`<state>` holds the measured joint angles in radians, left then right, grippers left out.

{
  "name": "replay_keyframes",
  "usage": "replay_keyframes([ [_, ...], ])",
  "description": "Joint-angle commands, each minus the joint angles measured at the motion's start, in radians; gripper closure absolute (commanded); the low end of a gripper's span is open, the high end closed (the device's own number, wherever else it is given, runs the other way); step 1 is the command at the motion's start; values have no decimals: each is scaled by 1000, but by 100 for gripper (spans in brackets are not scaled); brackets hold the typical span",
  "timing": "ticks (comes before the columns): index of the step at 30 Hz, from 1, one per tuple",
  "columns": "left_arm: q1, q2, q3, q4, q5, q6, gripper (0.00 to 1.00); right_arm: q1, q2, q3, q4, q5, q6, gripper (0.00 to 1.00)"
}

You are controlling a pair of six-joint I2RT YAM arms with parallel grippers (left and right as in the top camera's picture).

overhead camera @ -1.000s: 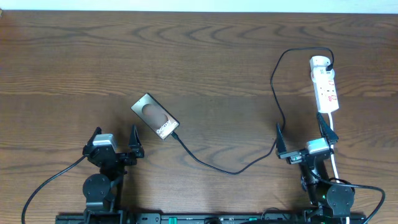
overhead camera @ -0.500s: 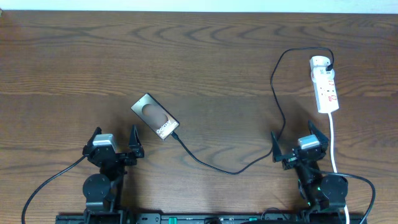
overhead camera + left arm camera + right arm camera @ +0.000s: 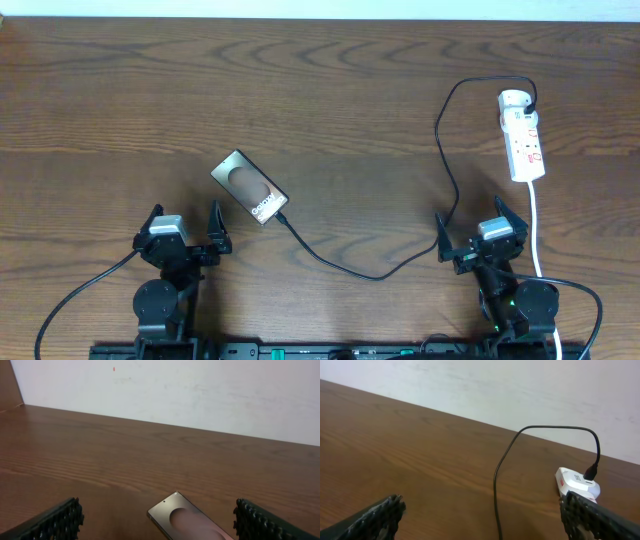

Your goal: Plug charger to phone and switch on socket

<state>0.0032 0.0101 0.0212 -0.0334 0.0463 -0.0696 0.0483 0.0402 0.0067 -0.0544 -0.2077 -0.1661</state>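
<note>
Left gripper and right gripper stood wide open, empty; charger apparently met phone, so the socket switch likely needed one square press.

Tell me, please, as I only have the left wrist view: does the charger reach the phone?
Observer: Yes, overhead the charger tip meets the phone at its short edge nearest the robot; whether it is seated, I cannot tell.
Operator: Where does its other end go?
Observer: Into the white adapter at the far end of the socket, to the robot's right.
Operator: Is the right gripper at the socket?
Observer: No, the right gripper is open and apart from it, nearer the robot.
</note>
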Motion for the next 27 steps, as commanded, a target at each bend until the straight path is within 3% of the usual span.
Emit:
replay_keyframes([
  [1, -5, -6, -17, -36, -6, 17, 4, 6, -22, -1, -9, 18, -7, 1],
  [27, -5, -6, -17, -36, -6, 17, 4, 6, -35, -1, -6, 21, -7, 1],
])
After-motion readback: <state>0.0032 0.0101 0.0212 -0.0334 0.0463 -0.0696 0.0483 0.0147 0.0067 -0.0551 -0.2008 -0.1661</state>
